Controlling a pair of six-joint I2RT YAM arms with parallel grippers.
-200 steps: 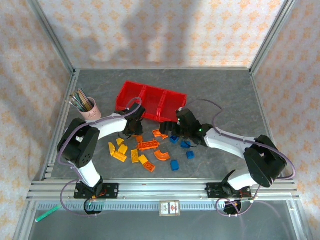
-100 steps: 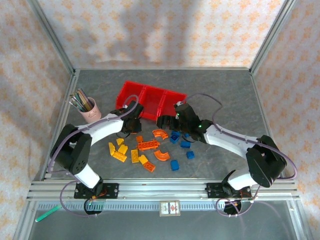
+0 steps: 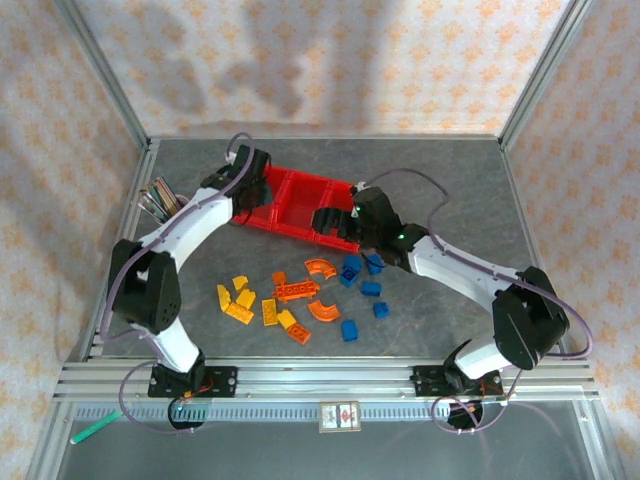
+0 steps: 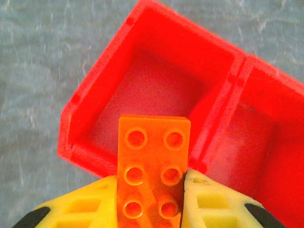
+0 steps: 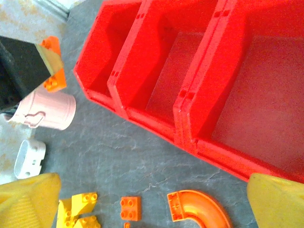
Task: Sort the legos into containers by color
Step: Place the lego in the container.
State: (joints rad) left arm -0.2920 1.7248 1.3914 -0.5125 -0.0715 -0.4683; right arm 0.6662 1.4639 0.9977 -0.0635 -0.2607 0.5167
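My left gripper pinches orange plate above near wall of end bin; release here risks clipping rim, tumbling outside. Right gripper gapes empty

You get bright, even light; soft shadows blotch the patterned back wall. Your left-wrist view is soft, its bright red plastic bins oversaturated.
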